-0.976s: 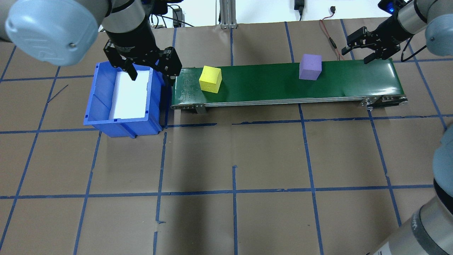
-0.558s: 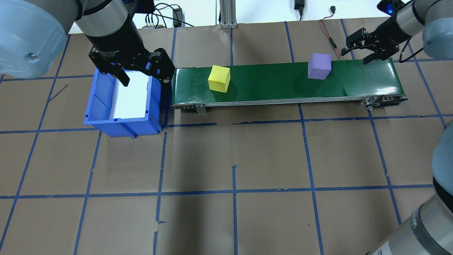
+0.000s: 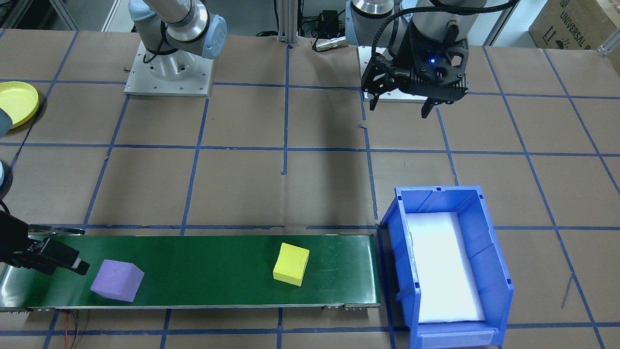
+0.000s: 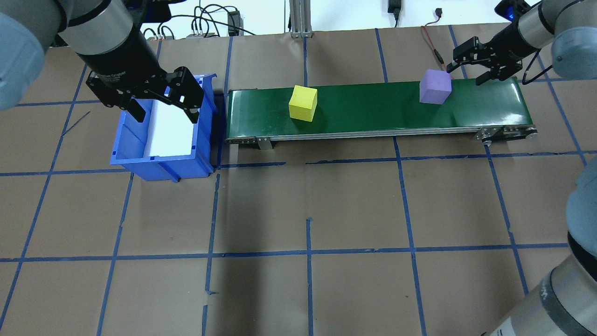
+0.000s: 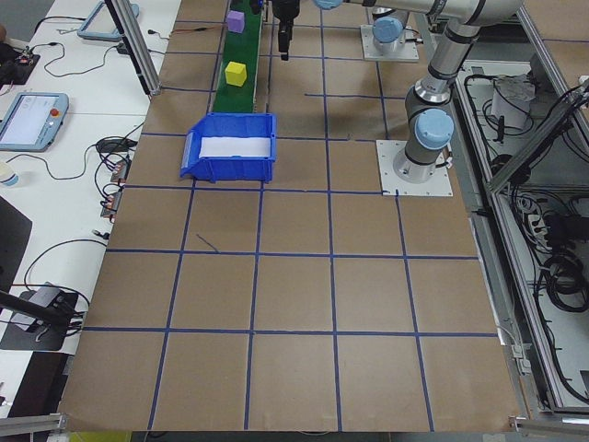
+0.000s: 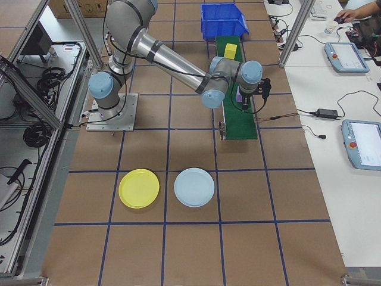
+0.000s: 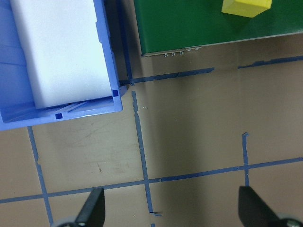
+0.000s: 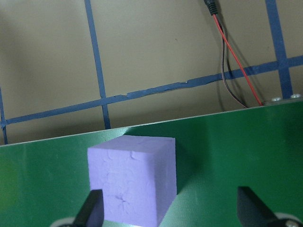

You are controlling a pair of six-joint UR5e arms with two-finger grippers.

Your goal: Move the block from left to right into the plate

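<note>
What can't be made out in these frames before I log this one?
- Yellow plate: cut by the front-facing view's left edge, absent from overhead; whole only in the right side view.
- Right gripper: its arm covers it in the right side view; the front-facing view's left edge cuts it off.
- Purple block: tiny in the left side view.
- Blue bin: far wall behind the left gripper overhead.

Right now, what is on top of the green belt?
Two blocks stand on the green belt: a yellow block toward the blue bin and a purple block near the right gripper. The belt beneath each block is covered.
</note>
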